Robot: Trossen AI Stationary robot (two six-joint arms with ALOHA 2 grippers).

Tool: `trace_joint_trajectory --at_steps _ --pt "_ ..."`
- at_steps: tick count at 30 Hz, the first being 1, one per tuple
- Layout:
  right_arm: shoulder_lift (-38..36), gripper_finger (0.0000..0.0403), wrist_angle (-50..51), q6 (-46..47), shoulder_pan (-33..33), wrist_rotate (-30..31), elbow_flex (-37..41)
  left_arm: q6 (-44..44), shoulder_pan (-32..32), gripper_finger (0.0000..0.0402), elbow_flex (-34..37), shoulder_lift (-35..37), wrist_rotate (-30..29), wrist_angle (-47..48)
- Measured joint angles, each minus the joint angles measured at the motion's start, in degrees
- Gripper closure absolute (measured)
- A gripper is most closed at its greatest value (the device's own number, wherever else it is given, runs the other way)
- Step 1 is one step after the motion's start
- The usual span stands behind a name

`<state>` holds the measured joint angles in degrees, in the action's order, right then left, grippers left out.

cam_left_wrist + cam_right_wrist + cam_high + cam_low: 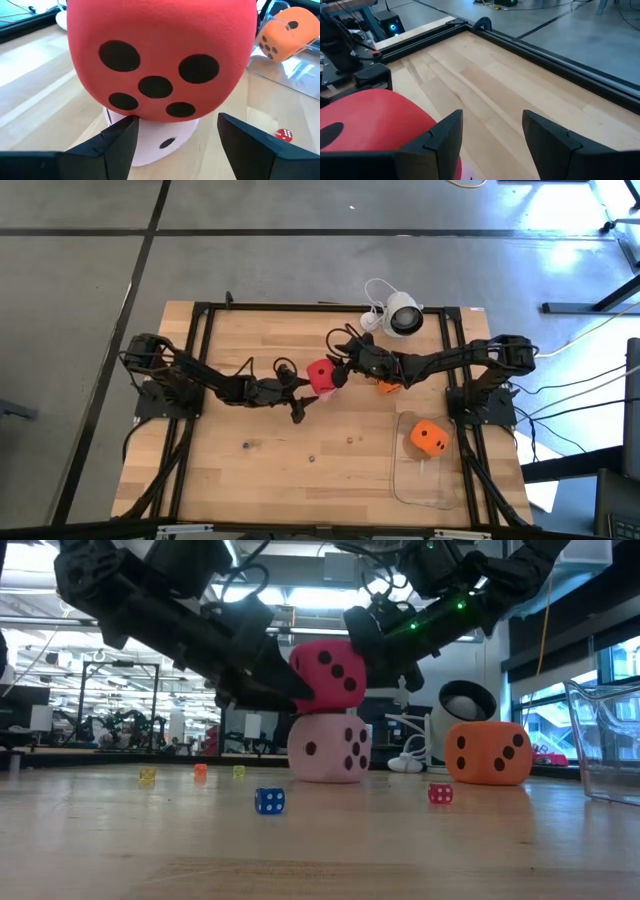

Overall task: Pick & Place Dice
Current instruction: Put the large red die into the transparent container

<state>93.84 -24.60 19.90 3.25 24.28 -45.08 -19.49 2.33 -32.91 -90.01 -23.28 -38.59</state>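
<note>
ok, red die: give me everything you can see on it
The red die is a soft-looking, matte, foam-like cube with rounded corners and dark pips; the left wrist view shows a five-pip face. It sits stacked on the pale pink die, roughly upright, near mid-table. The left gripper is open just short of it, and the right gripper is open close by on its other side. Whether either finger touches it cannot be told.
</note>
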Motion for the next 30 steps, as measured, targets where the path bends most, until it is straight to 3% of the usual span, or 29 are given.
trace_joint_trajectory --at_steps 13,30 --pt "0.0 0.0194 0.1 0.2 0.0 0.0 0.0 -0.3 0.3 0.0135 0.0 0.0 -0.7 0.9" --pt "-0.1 0.0194 1.7 -1.5 0.0 -0.3 -0.1 -2.2 0.3 0.0135 -0.1 0.1 2.6 2.1"
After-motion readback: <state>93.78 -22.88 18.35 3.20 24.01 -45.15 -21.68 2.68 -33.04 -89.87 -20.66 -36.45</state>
